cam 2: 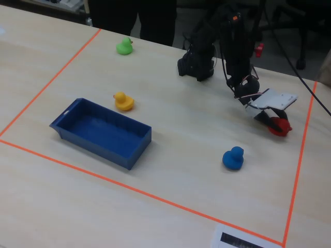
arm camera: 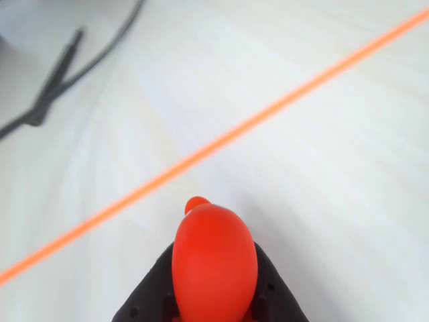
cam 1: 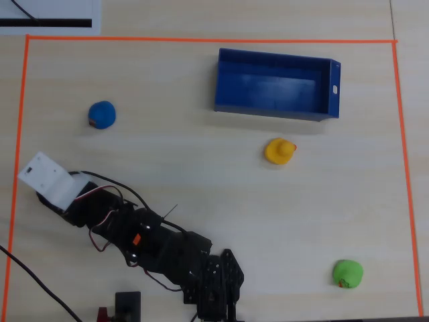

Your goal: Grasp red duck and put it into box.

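Note:
The red duck (arm camera: 214,258) sits between the two black fingers (arm camera: 151,295) of my gripper (arm camera: 214,295), which is shut on it. In the fixed view the red duck (cam 2: 280,126) is held low over the table near the right tape line, under the white wrist part. In the overhead view the duck is hidden under that white part (cam 1: 45,178) at the left. The dark-blue box (cam 1: 268,107) stands at the back, right of centre, and is empty; in the fixed view the box (cam 2: 93,144) is far to the left of the gripper (cam 2: 276,125).
A blue duck (cam 1: 102,115) (cam 2: 233,158) sits closest to the gripper. A yellow duck (cam 1: 279,151) (cam 2: 123,101) sits beside the box. A green duck (cam 1: 348,274) (cam 2: 123,46) is in a corner. Orange tape (arm camera: 221,141) borders the work area. A cable (arm camera: 60,74) lies beyond it.

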### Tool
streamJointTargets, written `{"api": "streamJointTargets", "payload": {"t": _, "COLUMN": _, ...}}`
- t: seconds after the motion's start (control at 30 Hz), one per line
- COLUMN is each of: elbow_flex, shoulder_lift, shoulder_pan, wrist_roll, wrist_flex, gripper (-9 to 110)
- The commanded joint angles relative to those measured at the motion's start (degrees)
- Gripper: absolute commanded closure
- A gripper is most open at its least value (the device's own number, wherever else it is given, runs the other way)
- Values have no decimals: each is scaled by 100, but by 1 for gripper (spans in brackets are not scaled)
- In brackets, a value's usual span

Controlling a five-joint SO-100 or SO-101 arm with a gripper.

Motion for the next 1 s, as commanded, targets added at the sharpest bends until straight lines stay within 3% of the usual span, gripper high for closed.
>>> {"api": "streamJointTargets", "payload": {"t": 0.0, "elbow_flex": 185, "shoulder_lift": 1573, "shoulder_pan": 642, "wrist_roll": 9, "wrist_flex": 686, "gripper": 101}}
{"api": "streamJointTargets", "payload": {"t": 0.23, "elbow_flex": -1072, "shoulder_lift": 3955, "shoulder_pan": 2654, "wrist_roll": 132, "wrist_flex": 4395, "gripper": 101}}
{"api": "streamJointTargets", "payload": {"t": 0.5, "elbow_flex": -4772, "shoulder_lift": 3384, "shoulder_pan": 4843, "wrist_roll": 483, "wrist_flex": 7603, "gripper": 101}}
{"api": "streamJointTargets", "payload": {"t": 0.7, "elbow_flex": -6179, "shoulder_lift": 2259, "shoulder_pan": 6205, "wrist_roll": 448, "wrist_flex": 8060, "gripper": 101}}
{"api": "streamJointTargets", "payload": {"t": 0.97, "elbow_flex": -6346, "shoulder_lift": 1046, "shoulder_pan": 7312, "wrist_roll": 439, "wrist_flex": 7928, "gripper": 101}}
